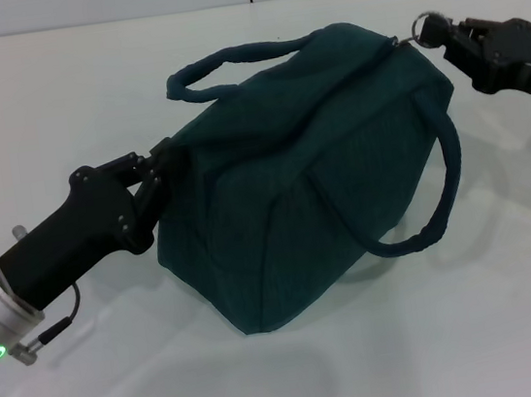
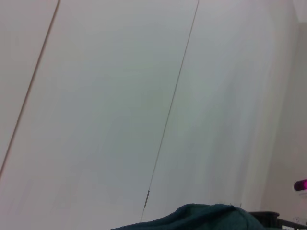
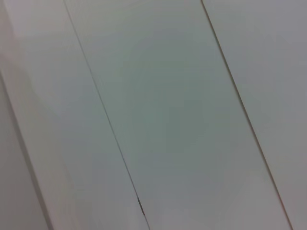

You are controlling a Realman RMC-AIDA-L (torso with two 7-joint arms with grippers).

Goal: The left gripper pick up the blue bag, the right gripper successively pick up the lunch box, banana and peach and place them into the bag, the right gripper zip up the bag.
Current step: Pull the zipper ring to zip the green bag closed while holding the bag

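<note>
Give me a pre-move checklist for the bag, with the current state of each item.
1. Dark teal fabric bag rests on the white table: ok.
2. Left gripper at the bag's end, apparently pinching fabric: ok.
3. Right gripper at the small metal zipper ring at the bag's other end: ok.
4. Bag top looks closed along its length: ok.
5. Lunch box, banana and peach inside: cannot tell.
6. Both padded loop handles hang free of the grippers: ok.

Black left pincer (image 1: 161,163), silver cuff with green light, thin cable.
</note>
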